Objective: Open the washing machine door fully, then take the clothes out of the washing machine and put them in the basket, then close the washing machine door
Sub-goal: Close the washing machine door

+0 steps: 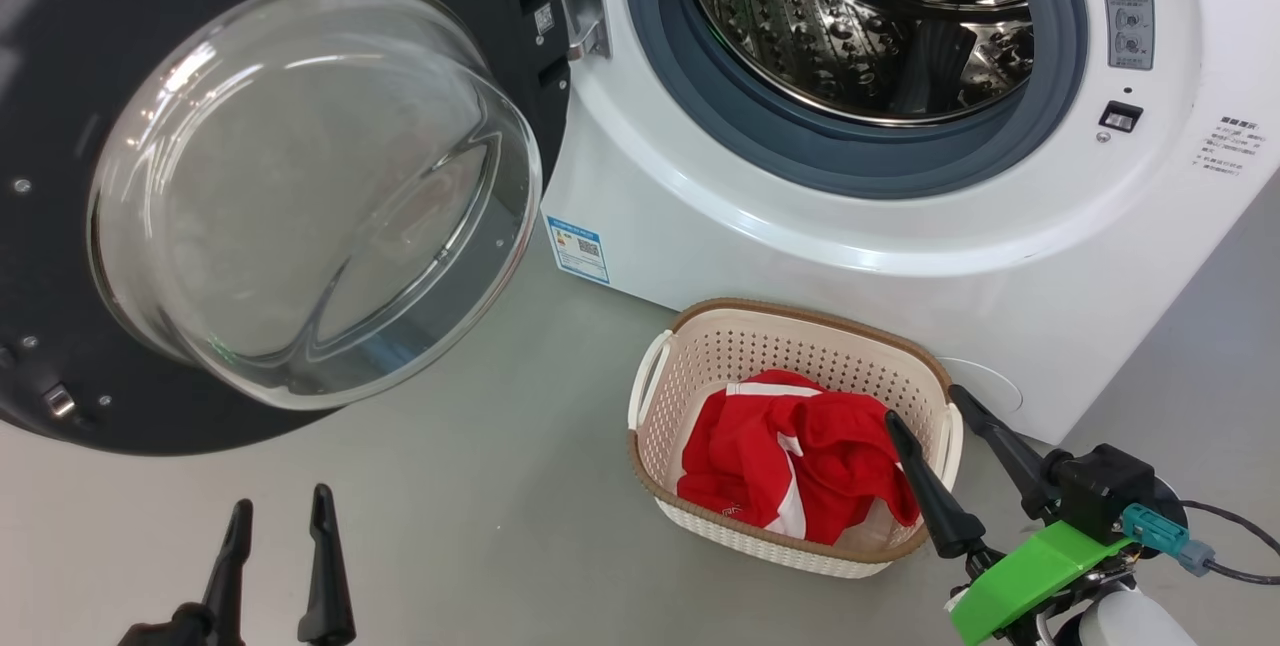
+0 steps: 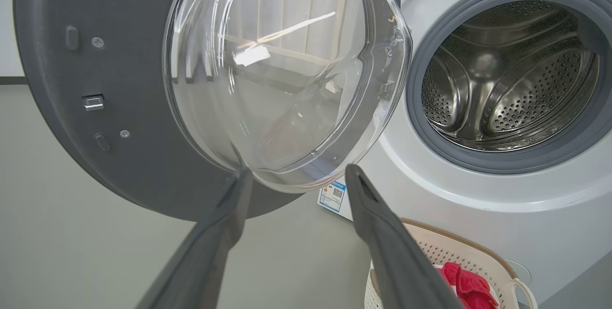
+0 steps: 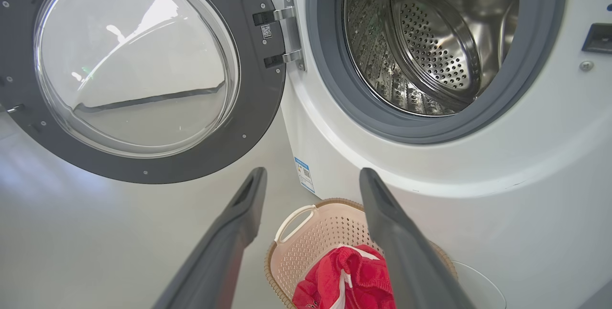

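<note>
The washing machine door hangs wide open to the left of the white washing machine, its glass bowl bulging toward me. The steel drum holds no fabric that I can see. Red clothes with white stripes lie in the cream basket on the floor before the machine. My right gripper is open, its fingers over the basket's right end and nothing between them. My left gripper stands open at the lower left, below the door, holding nothing.
Grey floor stretches between the door and the basket. A blue sticker marks the machine's lower left front. The door latch slot sits right of the opening. A dark cable trails from my right wrist.
</note>
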Available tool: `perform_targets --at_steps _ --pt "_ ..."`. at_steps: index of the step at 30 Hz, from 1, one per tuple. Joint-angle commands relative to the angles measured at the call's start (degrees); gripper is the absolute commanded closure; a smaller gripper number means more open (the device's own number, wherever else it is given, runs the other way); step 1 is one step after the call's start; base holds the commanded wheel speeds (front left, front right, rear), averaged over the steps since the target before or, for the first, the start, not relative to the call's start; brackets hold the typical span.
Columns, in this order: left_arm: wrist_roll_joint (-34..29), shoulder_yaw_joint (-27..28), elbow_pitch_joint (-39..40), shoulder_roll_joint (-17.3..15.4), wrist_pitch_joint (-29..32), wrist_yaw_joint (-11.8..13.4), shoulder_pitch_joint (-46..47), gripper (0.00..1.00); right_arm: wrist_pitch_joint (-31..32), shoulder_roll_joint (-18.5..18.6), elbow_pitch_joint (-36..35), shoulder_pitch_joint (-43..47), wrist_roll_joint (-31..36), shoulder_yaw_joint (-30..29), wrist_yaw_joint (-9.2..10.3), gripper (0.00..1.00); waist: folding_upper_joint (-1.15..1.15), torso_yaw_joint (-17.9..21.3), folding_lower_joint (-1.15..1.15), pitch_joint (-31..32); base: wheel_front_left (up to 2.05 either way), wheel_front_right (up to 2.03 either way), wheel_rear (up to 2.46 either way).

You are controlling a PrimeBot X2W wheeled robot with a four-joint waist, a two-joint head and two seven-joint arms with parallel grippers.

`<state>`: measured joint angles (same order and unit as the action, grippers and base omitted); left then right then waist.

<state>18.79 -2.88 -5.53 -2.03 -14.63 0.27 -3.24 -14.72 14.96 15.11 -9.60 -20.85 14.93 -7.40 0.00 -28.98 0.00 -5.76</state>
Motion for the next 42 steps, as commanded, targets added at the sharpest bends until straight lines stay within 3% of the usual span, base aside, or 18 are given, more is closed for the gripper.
perform_targets --at_steps 1,5,7,8,9,17,23,27,30,42 --pt "0.0 1.9 1.6 -0.9 -0.4 0.2 0.7 0.00 -0.3 0.4 -1.3 -1.0 -0.4 1.4 -0.09 0.00 0.00 -0.1 0.00 0.3 0.00 0.00 0.00" --pt "0.6 2.4 2.7 -0.9 -0.4 -0.2 0.9 0.00 -0.3 0.4 -1.3 -0.7 -0.5 1.4 -0.09 0.00 0.00 -0.2 0.00 0.6 0.00 0.00 0.00" --pt "-0.1 2.8 3.9 -0.9 -0.4 -0.8 1.3 0.70 -0.3 0.3 -1.3 -0.5 -0.4 1.2 -0.09 0.00 0.00 -0.4 0.00 0.9 0.00 0.00 0.00" --pt "-0.1 2.8 3.9 -0.9 -0.4 -0.8 1.3 0.70 -0.3 0.3 -1.3 -0.5 -0.4 1.2 -0.09 0.00 0.00 -0.4 0.00 0.9 0.00 0.00 0.00" --pt "-0.4 3.7 5.9 -0.9 -0.4 -1.5 2.1 1.00 -0.3 0.2 -1.4 -0.2 -0.4 1.0 -0.09 0.00 0.00 -0.6 0.00 1.0 0.00 0.00 0.00" --pt "-1.1 10.9 15.4 -1.7 -0.4 -5.2 8.7 1.00 -0.3 -0.1 -1.7 0.6 -0.1 0.5 -0.09 0.00 0.00 -1.1 0.00 1.0 0.00 0.00 0.00" --pt "-1.1 16.6 16.4 -9.4 -0.4 -7.0 17.8 1.00 -0.3 -0.3 -2.0 1.2 0.1 -0.1 -0.09 0.00 0.00 -1.1 0.00 0.6 0.00 0.00 0.00" --pt "2.4 19.2 11.3 -15.3 -0.4 -7.5 24.3 1.00 -0.3 -0.4 -2.2 1.0 0.4 -0.2 -0.09 0.00 0.00 -0.9 0.00 -0.2 0.00 0.00 0.00" --pt "8.5 20.5 5.4 -18.8 1.1 -7.6 29.9 1.00 -0.3 -0.4 -2.3 0.9 0.5 -0.2 -0.09 0.00 0.00 -0.8 0.00 -0.6 0.00 0.00 0.00" --pt "34.6 21.7 -21.3 -31.2 16.5 -7.7 45.7 1.00 -0.3 -0.2 -2.1 -0.4 0.6 0.4 -0.09 0.00 0.00 0.2 0.00 -2.4 0.00 0.00 0.00"
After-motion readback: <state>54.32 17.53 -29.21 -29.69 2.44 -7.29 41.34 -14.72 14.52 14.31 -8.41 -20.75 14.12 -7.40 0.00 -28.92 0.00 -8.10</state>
